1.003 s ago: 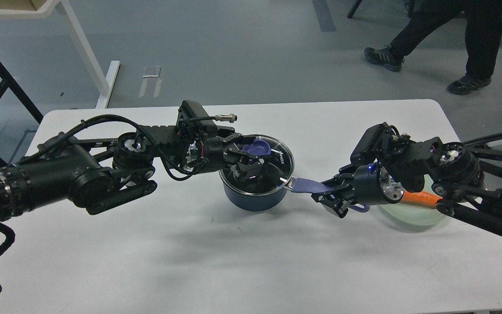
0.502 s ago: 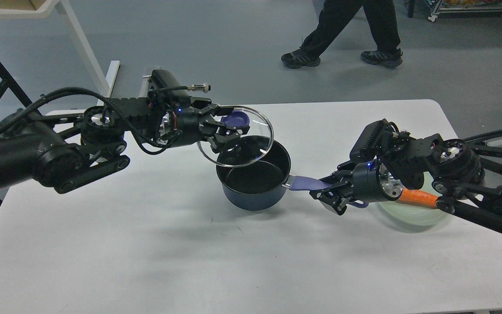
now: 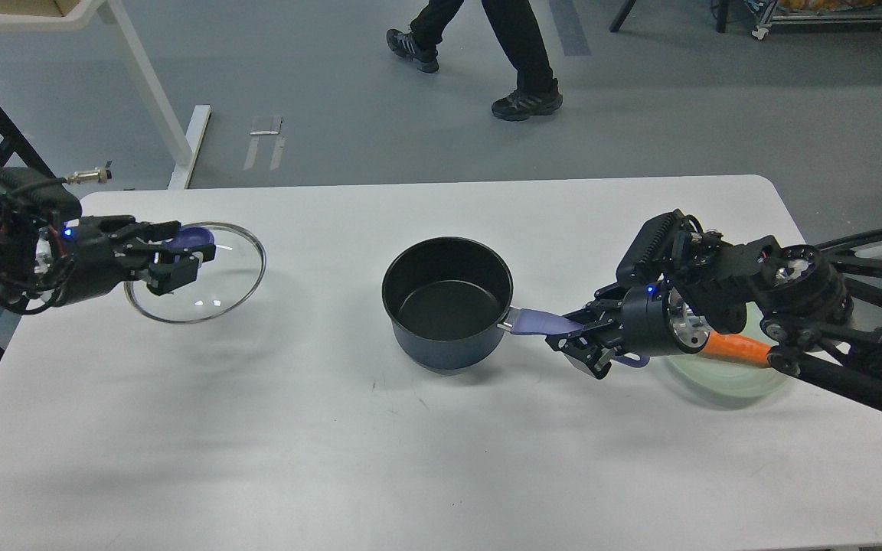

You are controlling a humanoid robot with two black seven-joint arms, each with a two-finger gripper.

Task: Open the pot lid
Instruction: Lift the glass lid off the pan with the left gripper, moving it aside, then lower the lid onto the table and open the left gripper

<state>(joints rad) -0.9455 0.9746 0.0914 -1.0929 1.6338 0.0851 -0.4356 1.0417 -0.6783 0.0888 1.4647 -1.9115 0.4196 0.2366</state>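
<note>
The dark navy pot (image 3: 447,306) stands uncovered at the table's middle, its black inside empty. Its purple-blue handle (image 3: 537,322) points right. My right gripper (image 3: 585,343) is shut on the handle's far end. My left gripper (image 3: 178,252) is shut on the purple-blue knob of the pot lid (image 3: 215,295), a clear glass disc with a steel rim. It holds the lid tilted over the table's far left, well clear of the pot.
A pale green glass plate (image 3: 724,379) with an orange carrot (image 3: 736,348) lies at the right, partly behind my right arm. A person's legs (image 3: 514,53) cross the floor beyond the table. A white table leg (image 3: 150,92) stands at the back left.
My left gripper has lifted the lid off the pot and carried it far left across the table. The right gripper has stayed on the handle. The person has walked left.
</note>
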